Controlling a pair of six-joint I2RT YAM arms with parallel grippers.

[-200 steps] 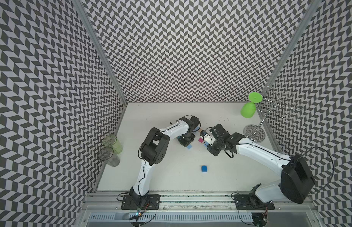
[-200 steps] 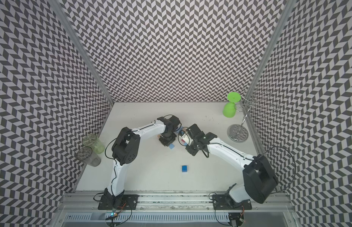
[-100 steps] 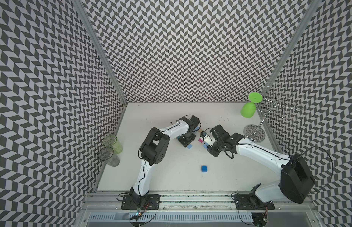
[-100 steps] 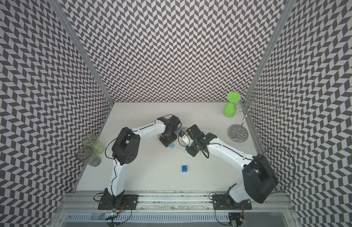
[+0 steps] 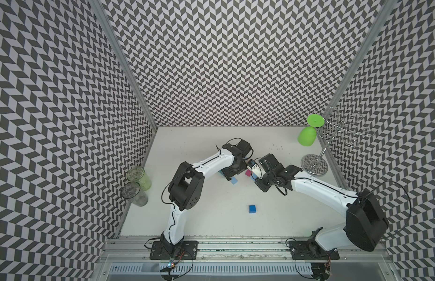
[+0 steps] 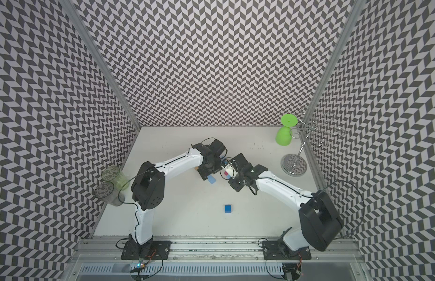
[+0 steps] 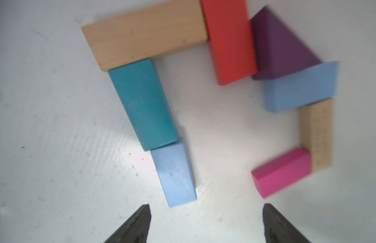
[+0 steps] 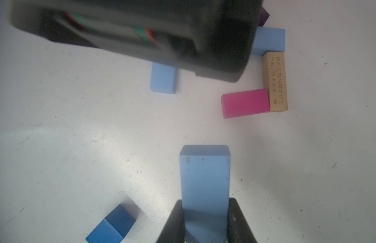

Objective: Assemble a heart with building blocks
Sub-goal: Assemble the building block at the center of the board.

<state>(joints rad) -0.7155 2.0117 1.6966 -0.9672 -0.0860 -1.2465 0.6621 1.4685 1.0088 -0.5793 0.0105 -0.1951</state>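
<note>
In the left wrist view the blocks lie in a partial heart outline: tan wood [image 7: 145,33], red [image 7: 229,40], purple triangle [image 7: 281,46], light blue [image 7: 300,88], a second tan piece [image 7: 318,134] and magenta [image 7: 281,172] on one side. Teal [image 7: 143,103] and light blue [image 7: 174,172] form the other side. My left gripper [image 7: 206,218] stands open just off that light blue block's end, touching nothing. My right gripper [image 8: 206,202] is shut on another light blue block [image 8: 205,178], held above the table. The blue cube [image 5: 252,208] lies apart, nearer the front.
A green goblet [image 5: 307,136] hangs on a metal rack [image 5: 314,164] at the back right. Two clear tumblers [image 5: 138,175] stand against the left wall. Both arms meet closely over the blocks at mid-table.
My left gripper has gone from shut to open, letting go of the light blue block below the teal one. The right arm has held still with its block.
</note>
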